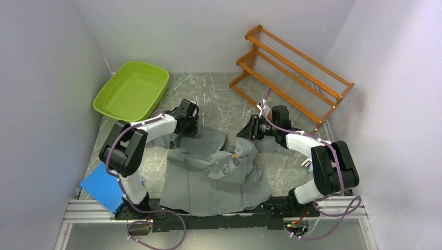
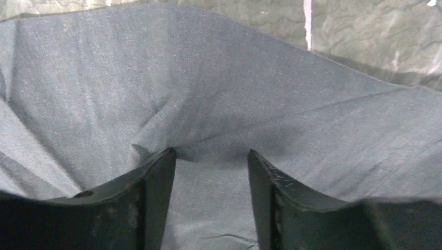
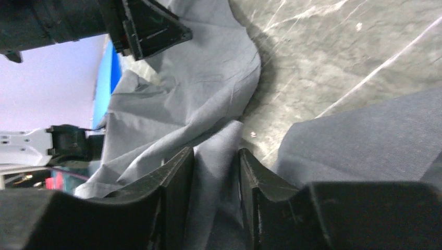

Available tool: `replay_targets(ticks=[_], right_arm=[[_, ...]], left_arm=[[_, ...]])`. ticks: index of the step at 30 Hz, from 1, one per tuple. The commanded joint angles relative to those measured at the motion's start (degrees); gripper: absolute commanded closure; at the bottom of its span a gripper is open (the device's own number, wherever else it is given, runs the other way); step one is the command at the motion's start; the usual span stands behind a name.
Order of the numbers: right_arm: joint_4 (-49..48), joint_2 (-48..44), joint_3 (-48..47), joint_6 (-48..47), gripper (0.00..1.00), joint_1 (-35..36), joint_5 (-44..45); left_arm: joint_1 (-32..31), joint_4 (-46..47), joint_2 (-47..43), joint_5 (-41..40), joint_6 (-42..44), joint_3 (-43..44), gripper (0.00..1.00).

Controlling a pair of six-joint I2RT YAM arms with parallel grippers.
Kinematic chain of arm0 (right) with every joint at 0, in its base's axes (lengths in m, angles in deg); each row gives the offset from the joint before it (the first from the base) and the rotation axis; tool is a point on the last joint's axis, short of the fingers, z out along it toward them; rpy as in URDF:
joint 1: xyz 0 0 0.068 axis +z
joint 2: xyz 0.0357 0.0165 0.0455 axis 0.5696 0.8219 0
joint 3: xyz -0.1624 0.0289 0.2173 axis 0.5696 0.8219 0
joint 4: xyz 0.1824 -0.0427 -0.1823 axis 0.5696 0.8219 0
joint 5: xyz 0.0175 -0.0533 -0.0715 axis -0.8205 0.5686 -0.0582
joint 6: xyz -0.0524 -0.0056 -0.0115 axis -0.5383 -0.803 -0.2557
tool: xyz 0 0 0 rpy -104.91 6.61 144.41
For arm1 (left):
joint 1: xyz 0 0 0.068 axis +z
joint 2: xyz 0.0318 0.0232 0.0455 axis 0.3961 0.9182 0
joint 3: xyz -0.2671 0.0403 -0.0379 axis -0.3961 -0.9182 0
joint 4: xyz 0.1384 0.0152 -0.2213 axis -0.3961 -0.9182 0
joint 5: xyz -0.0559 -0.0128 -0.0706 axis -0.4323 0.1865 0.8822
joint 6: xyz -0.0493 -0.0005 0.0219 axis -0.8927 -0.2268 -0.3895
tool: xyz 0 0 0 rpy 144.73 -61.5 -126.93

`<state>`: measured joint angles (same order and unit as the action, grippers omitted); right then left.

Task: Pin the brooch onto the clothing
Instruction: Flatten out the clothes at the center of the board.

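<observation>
The clothing [image 1: 216, 174], a dark-grey shirt, lies crumpled on the marble table between the arms. A small round colourful brooch [image 1: 225, 167] sits on its front, near the middle. My left gripper [image 1: 186, 126] is at the shirt's far left edge. In the left wrist view its jaws stand wide apart and its fingertips press into the cloth [image 2: 208, 94]. My right gripper [image 1: 254, 128] is at the shirt's far right edge. In the right wrist view its jaws are close together on a fold of the grey cloth [image 3: 216, 156].
A green plastic tub [image 1: 133, 91] stands at the back left. An orange wooden rack [image 1: 292, 67] stands at the back right. A blue flat object [image 1: 101, 186] lies at the near left. White walls close in both sides.
</observation>
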<state>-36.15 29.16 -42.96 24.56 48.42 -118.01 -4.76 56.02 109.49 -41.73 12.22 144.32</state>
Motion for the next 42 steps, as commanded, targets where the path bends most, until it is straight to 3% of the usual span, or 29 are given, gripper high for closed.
replay_targets(ticks=[1, 4, 5, 7, 20, 29, 33, 34, 36, 37, 40, 42], right_arm=[[-5.67, 0.42, 0.64, 1.42, 0.68, -0.29, -6.24], [-5.58, -0.09, -0.71, 1.37, 0.9, -0.55, -6.72], [-5.27, -0.28, -1.51, 1.34, 0.93, -0.71, -6.72], [-4.97, -0.66, -3.48, 1.56, 1.0, -0.96, -6.55], [-5.66, -3.63, -18.79, 2.7, 1.0, -3.18, -2.14], [-22.78, 1.97, -22.86, 4.67, 1.0, -4.03, 1.24], [-20.52, 8.8, -30.23, 1.95, 1.0, -4.2, 4.2], [-17.79, 10.41, -32.54, 0.68, 0.91, -4.32, 5.95], [-13.04, 12.31, -36.28, -0.93, 0.53, -4.77, 10.31], [-12.43, 12.5, -36.54, -0.83, 0.41, -5.32, 11.56], [-14.14, 8.54, -32.88, 1.3, 0.19, -6.9, 13.82], [-14.74, 4.32, -29.0, 2.17, 0.09, -7.17, 15.83]], left_arm=[[0.06, -1.98, 1.53, -2.73, 0.78, 0.75, 0.58], [0.35, -2.1, 1.14, -3.23, 0.79, 1.23, 0.93], [0.59, -2.16, 0.74, -3.09, 0.9, 1.49, 0.97], [1.6, -1.36, -0.78, -2.18, 1.33, 1.58, 0.97], [11.75, -0.44, -17.65, -2.41, 5.2, 9.67, 0.97], [17.41, 0.61, -17.98, -2.75, 8.25, 16.98, 0.97], [19.96, 0.36, -15.14, -0.49, 7.98, 19.82, 0.97], [20.19, 1.18, -14.37, 0.06, 8.56, 20.17, 0.96], [20.54, 0.32, -12.83, 1.03, 9.15, 22.1, 0.57], [20.67, -1.04, -12.45, 1.66, 8.93, 23.12, 0.42], [20.71, -1.26, -15.05, 2.91, 6.81, 21.54, 0.17], [20.71, 1.68, -19.41, 4.59, 4.99, 16.7, 0.11]])
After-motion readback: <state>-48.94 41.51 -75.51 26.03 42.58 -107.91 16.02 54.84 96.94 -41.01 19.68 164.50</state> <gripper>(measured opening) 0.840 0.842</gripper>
